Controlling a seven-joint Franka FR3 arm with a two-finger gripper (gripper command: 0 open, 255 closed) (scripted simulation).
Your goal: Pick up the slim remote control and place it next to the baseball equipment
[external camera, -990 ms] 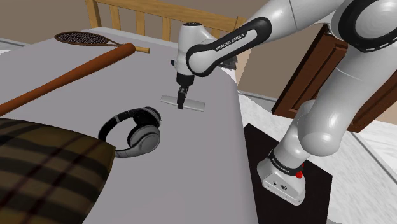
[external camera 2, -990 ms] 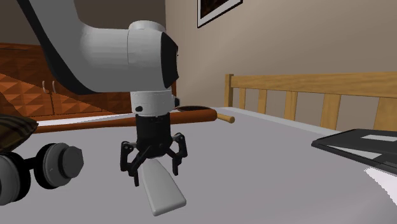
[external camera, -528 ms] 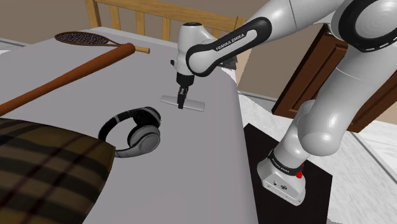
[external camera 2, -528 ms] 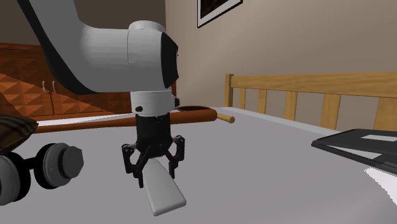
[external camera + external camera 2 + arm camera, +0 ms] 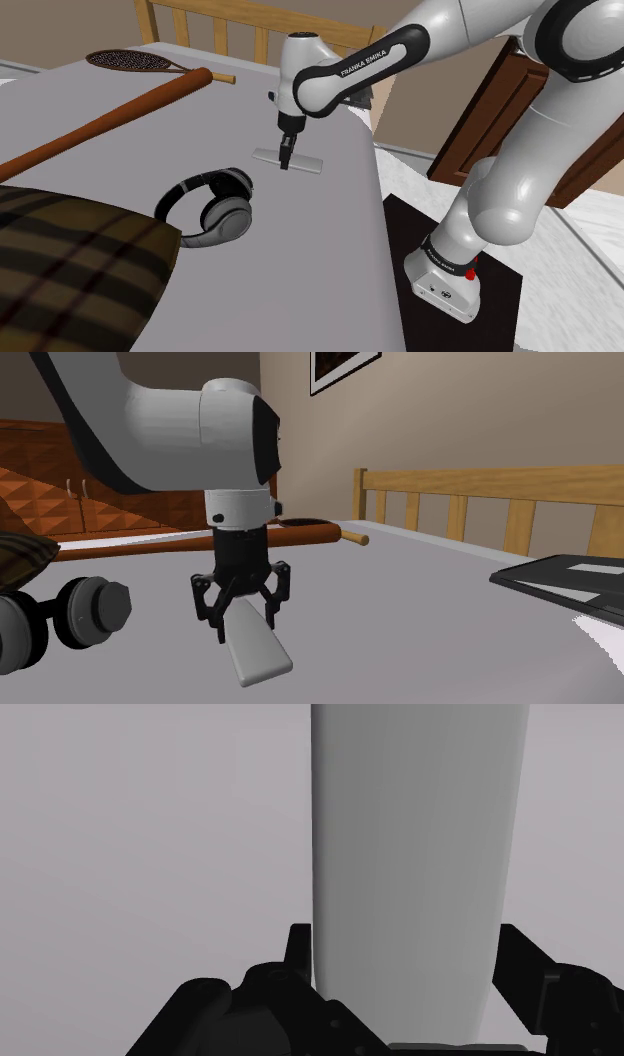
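The slim remote (image 5: 303,164) is a plain grey slab near the bed's edge, beside the stand. My gripper (image 5: 287,161) comes straight down on it, shut on its sides. In the second exterior view the gripper (image 5: 243,616) clasps the middle of the remote (image 5: 256,654), which lies at or just above the bed surface. In the wrist view the remote (image 5: 415,854) runs between the two fingers (image 5: 299,956), which touch its edges. The wooden baseball bat (image 5: 110,118) lies across the bed's far side, well away from the gripper.
Grey headphones (image 5: 210,205) lie between the remote and a plaid blanket (image 5: 70,260). A dark racket-like thing (image 5: 130,60) rests by the wooden headboard (image 5: 220,30). The bed's edge (image 5: 378,200) drops off toward the stand (image 5: 450,280). A dark flat item (image 5: 565,577) lies near the headboard.
The fingers have closed from open onto the remote's sides. Since then the hand has risen very slightly with the remote.
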